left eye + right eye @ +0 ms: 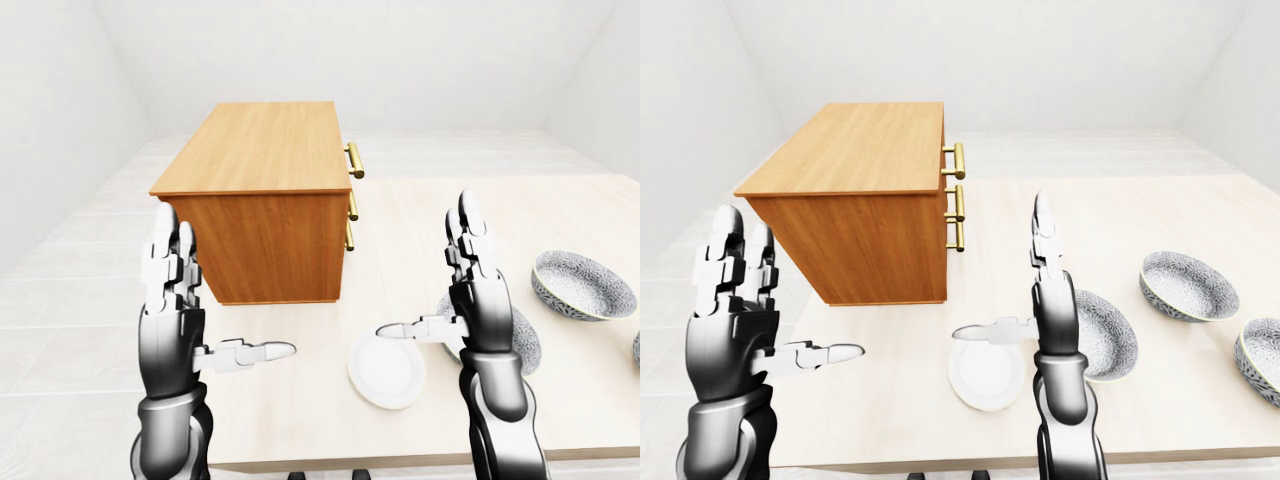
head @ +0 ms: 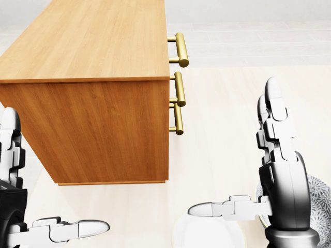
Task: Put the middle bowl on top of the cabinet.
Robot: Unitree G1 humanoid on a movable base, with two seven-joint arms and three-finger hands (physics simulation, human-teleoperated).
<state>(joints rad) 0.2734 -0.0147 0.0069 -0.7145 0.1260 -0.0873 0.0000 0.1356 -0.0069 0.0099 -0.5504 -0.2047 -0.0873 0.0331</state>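
Found mid-right in the right-eye view, on the pale counter (image 1: 1200, 210): the grey patterned ceramic middle bowl (image 1: 1188, 285) — rightward of the right hand (image 1: 1054, 322), past a nearer matching bowl (image 1: 1106, 338). Far off at lower left, the left hand (image 1: 735, 325). Spread and holding nothing, both sets of fingers (image 1: 1044, 245).

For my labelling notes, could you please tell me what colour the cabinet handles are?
The handles are shiny gold, clearest in the head view.

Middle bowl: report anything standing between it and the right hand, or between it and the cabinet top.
In the right-eye view, another patterned bowl lies between the open right hand and the middle bowl. That low bowl also lies toward the cabinet top, where nothing visible stands.
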